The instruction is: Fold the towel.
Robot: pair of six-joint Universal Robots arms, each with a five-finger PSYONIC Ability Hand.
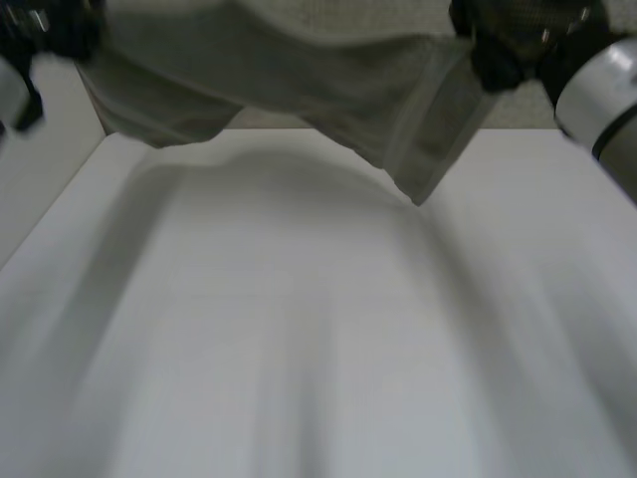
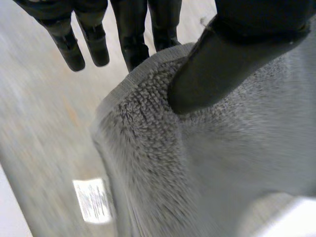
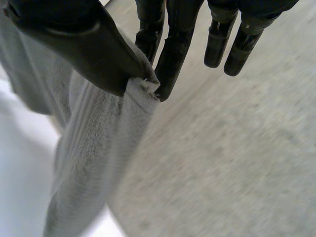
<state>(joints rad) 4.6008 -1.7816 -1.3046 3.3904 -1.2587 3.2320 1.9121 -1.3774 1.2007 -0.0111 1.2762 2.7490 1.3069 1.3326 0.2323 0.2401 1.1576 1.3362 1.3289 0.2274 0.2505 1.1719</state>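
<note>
A grey towel [image 1: 299, 80] hangs in the air above the far part of the white table [image 1: 299, 329], stretched between both hands. My left hand [image 1: 50, 30] holds its left top corner. In the left wrist view the thumb [image 2: 232, 54] presses the towel [image 2: 222, 158] against a finger [image 2: 131, 34]. My right hand [image 1: 508, 45] holds the right top corner. In the right wrist view the thumb [image 3: 89, 47] and a finger [image 3: 173, 54] pinch the towel's edge [image 3: 98, 163], which hangs down from them. The other fingers of both hands stay straight and off the cloth.
A white label [image 2: 93, 200] is sewn on the towel's side near my left hand. The towel's lower right corner [image 1: 418, 189] dangles over the table top. Grey floor [image 3: 237, 163] lies beyond the table.
</note>
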